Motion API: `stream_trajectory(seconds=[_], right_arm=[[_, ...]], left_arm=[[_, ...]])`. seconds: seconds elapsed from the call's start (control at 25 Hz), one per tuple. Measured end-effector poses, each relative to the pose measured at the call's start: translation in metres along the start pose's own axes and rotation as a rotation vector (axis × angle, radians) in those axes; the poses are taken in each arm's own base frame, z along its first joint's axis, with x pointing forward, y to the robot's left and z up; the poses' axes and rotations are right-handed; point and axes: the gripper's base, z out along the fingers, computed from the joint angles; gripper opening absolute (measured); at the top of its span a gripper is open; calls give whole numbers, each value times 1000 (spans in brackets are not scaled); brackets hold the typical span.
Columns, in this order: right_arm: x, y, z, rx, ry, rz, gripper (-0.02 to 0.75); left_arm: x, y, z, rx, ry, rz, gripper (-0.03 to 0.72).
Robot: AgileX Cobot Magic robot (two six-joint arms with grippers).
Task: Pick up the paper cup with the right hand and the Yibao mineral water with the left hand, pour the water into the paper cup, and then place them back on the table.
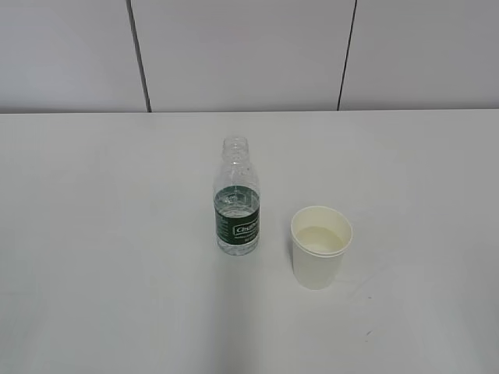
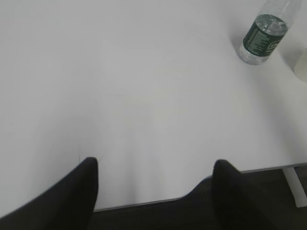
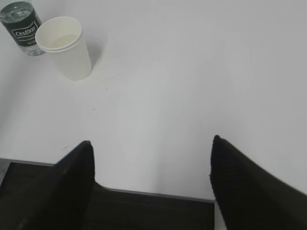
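I find the white bench (image 1: pixel 93 234) carrying both items. My left hand (image 2: pixel 153 191) and right hand (image 3: pixel 151 184) hang at the near bench edge, jaws spread wide, gripping nothing, well apart from the bottle. The Yibao mineral water (image 1: pixel 236 199) stands upright, capless, partly filled. The paper cup (image 1: pixel 320 245) stands upright just beside the bottle, on its right.

So the table (image 1: pixel 109 257) is just sitting there plain white and matt, running back to a grey panelled wall (image 1: pixel 242 54). Two things are standing upright on it near the middle: the Yibao mineral water (image 1: pixel 236 199), capless, and the paper cup (image 1: pixel 320 246) just beside it, not touching.
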Motion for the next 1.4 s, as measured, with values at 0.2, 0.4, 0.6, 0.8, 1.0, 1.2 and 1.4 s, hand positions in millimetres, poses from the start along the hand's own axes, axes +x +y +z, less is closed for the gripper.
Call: stream_trajectory(seconds=[0.2,0.4,0.6,0.8,1.0,1.2,1.4], right_arm=[[-2,0,4,2,-32,3,586],[-1,-1,10,3,-44,5,586],[-2,-1,10,3,-52,7,586],[-2,-1,10,4,-56,7,586],[-2,-1,10,4,-57,9,586],[-2,-1,10,4,-57,9,585],[-2,-1,10,4,-57,9,586]], left_arm=[[-4,0,1,0,-44,0,459],[-7,0,5,-1,-85,0,459],[-7,1,12,0,-108,-1,459],[-7,1,12,0,-115,-1,459],[-7,1,12,0,-115,-1,459],[-7,1,12,0,-115,-1,459],[-7,1,12,3,-115,-2,459]])
